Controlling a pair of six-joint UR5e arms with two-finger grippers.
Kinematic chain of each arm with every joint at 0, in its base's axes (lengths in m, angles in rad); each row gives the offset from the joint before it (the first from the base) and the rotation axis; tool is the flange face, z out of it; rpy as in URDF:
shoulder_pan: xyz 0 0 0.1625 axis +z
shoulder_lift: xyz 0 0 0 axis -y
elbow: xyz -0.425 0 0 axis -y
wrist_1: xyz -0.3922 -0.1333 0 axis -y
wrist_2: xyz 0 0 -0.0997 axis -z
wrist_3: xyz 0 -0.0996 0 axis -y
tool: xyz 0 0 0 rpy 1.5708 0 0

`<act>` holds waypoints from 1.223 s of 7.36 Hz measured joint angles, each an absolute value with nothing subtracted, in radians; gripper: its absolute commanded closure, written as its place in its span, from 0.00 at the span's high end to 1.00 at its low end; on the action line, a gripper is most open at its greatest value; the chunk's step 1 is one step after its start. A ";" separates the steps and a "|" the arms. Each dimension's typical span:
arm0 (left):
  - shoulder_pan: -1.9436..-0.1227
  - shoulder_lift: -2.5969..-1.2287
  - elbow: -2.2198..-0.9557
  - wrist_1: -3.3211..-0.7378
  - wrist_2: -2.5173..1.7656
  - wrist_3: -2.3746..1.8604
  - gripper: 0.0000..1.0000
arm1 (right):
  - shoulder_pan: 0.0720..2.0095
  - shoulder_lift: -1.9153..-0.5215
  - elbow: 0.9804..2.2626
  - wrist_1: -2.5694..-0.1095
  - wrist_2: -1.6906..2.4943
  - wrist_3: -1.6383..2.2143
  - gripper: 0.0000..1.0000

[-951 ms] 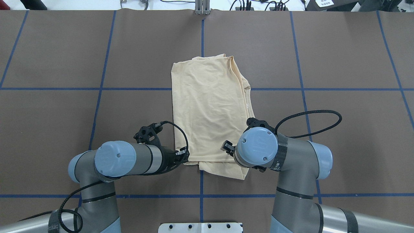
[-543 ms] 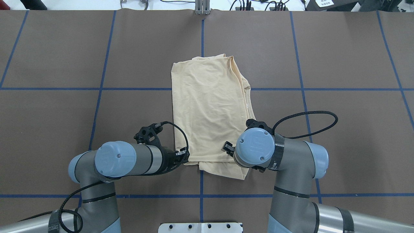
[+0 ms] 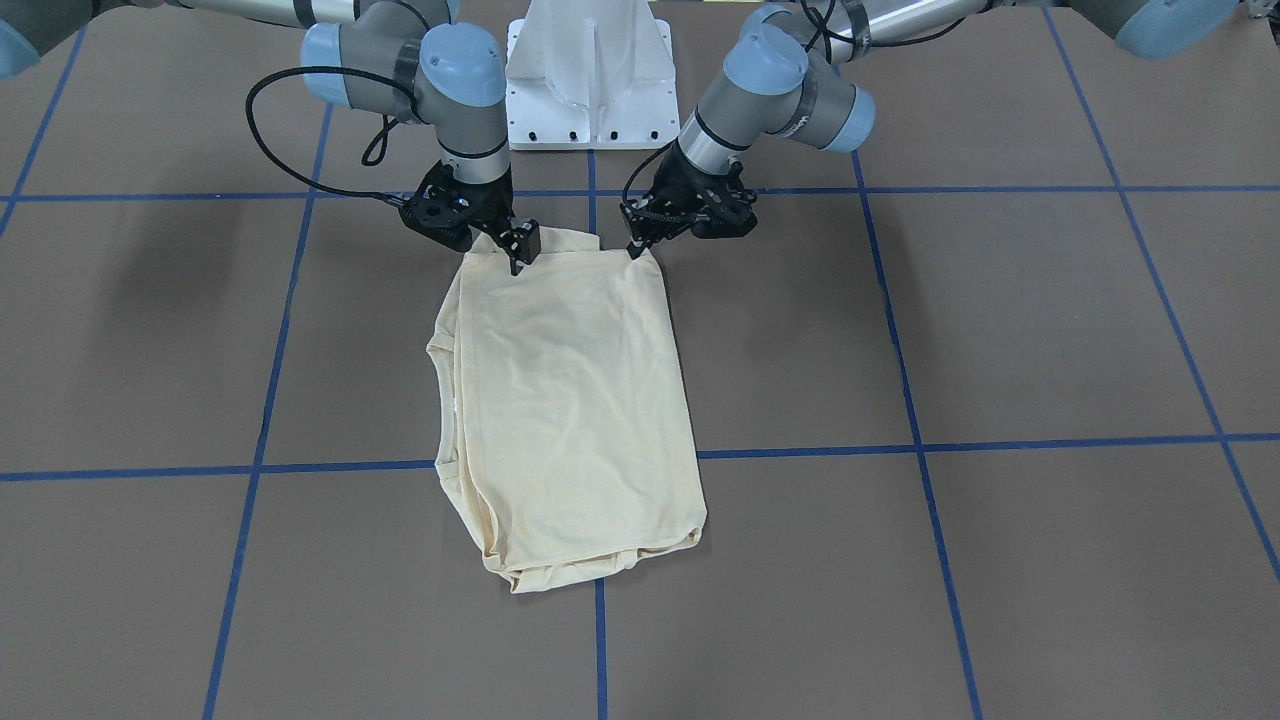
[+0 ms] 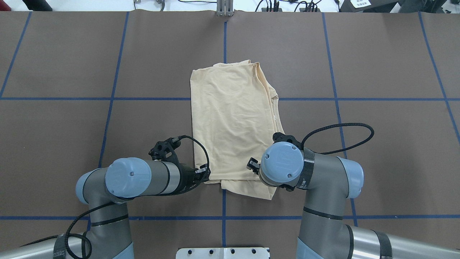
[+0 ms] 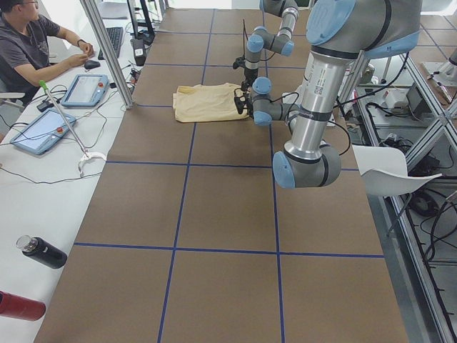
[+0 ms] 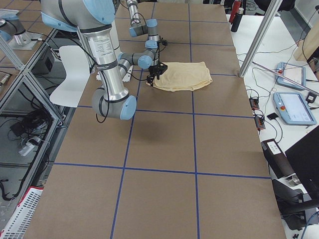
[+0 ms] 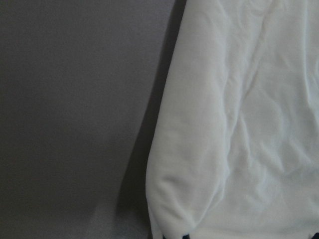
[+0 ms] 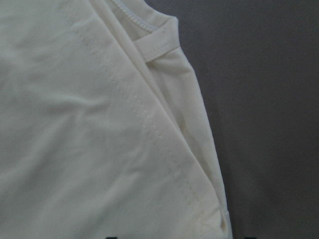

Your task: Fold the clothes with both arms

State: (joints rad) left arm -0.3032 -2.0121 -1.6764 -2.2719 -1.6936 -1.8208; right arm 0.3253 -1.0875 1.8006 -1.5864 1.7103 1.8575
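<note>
The clothes are one pale cream-yellow shirt, folded into a long rectangle flat on the brown table; no print shows. In the front-facing view its robot-side edge lies between both grippers. My left gripper sits low at one near corner of the shirt, also seen from overhead. My right gripper is down on the other near corner, mostly hidden under its wrist from overhead. Each wrist view shows cloth with dark fingertips at the bottom edge; the left gripper is nearly shut, the right open.
The white pedestal base stands just behind the arms. Blue tape lines grid the table. In the exterior left view a person sits at a side bench with tablets and a dark bottle. A white chair stands beside the table.
My right arm's wrist has come down slightly. The left arm and the shirt have not visibly moved.
</note>
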 measured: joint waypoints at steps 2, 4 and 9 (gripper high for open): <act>-0.303 -2.012 -1.677 -2.272 -1.694 -1.821 0.00 | 0.323 -1.091 1.803 -1.588 1.710 1.858 0.70; -0.302 -2.012 -1.676 -2.272 -1.694 -1.821 0.00 | 0.321 -1.094 1.804 -1.589 1.711 1.858 0.61; -0.302 -2.017 -1.677 -2.272 -1.694 -1.821 0.00 | 0.321 -1.095 1.811 -1.589 1.711 1.858 0.00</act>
State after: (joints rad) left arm -0.3022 -2.0171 -1.6766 -2.2718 -1.6935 -1.8208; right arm 0.3206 -1.0947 1.8107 -1.5892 1.7109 1.8576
